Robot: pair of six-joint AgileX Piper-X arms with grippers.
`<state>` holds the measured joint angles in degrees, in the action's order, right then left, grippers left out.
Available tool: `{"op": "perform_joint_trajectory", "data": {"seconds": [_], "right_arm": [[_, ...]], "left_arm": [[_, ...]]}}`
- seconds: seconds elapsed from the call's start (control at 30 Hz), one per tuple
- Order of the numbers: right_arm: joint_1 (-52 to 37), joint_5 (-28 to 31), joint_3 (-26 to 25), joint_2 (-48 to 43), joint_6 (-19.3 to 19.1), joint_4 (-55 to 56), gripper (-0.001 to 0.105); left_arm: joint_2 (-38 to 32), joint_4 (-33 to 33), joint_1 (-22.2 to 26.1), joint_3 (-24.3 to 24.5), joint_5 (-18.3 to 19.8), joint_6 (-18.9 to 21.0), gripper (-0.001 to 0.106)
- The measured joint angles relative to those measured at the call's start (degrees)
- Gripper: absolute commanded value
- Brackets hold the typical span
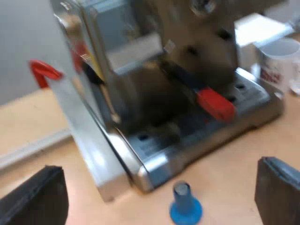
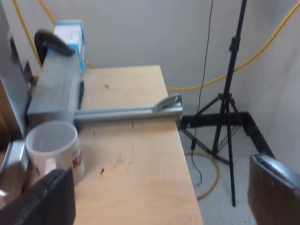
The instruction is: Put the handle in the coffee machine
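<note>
**Left wrist view.** My left gripper (image 1: 157,168) hangs low over the table (image 1: 243,159), fingers (image 1: 33,199) spread wide and empty. The espresso machine (image 1: 140,84) stands at twelve o'clock from it, seen corner-on. The holder is at the machine's front, above the drip tray (image 1: 206,129). Its dark handle (image 1: 180,75) slants out toward about four o'clock and ends in the red tip (image 1: 215,104). I cannot tell from this angle whether the holder is fully locked. A blue tamper (image 1: 186,206) stands upright on the table just off the tray's near corner, apart from both fingers. A white mug (image 1: 276,61) with red print stands beside the machine's far side, at roughly two o'clock from the gripper. A red object (image 1: 43,71) that I cannot identify shows past the machine's side panel, near ten o'clock.

**Right wrist view.** My right gripper (image 2: 159,168) is likewise released, fingers (image 2: 47,199) wide apart and grasping nothing. This view looks away from the machine's front, so the holder and tamper belong to the other view. The mug here sits close by one finger, at about ten o'clock from the gripper. Beyond it a metal rail (image 2: 126,112) lies across the tabletop, joined to a grey block (image 2: 51,89). A black clamp (image 2: 51,41) and a blue-and-white box (image 2: 70,35) sit at the block's far end. Off the table's edge, near one o'clock, a black tripod stand (image 2: 229,98) rises from the floor.
</note>
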<state>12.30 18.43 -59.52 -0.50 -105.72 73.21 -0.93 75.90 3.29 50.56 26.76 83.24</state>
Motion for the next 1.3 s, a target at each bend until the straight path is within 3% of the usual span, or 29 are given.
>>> {"op": "perform_joint_trajectory", "data": {"seconds": [0.1,0.3,0.43,0.63,0.83,1.07,1.3], "right_arm": [[0.0,-1.2,0.0,0.0,0.0,0.4,0.077],[0.0,-6.9,0.3,0.0,0.0,-0.8,0.077],[0.0,-10.2,2.7,0.0,1.2,-5.1,0.077],[0.0,-11.3,9.1,0.0,3.1,-12.7,0.077],[0.0,-11.3,17.7,0.1,3.2,-18.4,0.077],[0.0,-11.8,25.6,0.1,3.3,-20.3,0.077],[0.0,-14.3,29.4,0.1,4.0,-20.3,0.077]], "left_arm": [[0.0,0.9,0.0,-1.0,1.8,-0.9,0.082],[0.1,0.4,0.0,-2.7,1.8,-0.9,0.082],[0.1,-4.4,0.0,-6.9,-0.3,3.2,0.082],[0.1,-12.4,-0.2,-12.3,-5.9,7.2,0.082],[0.1,-19.5,-2.2,-17.1,-10.9,7.7,0.082],[0.1,-19.7,-3.3,-21.5,-11.3,7.7,0.082],[0.2,-19.7,-3.3,-22.6,-11.3,7.7,0.082]]}}
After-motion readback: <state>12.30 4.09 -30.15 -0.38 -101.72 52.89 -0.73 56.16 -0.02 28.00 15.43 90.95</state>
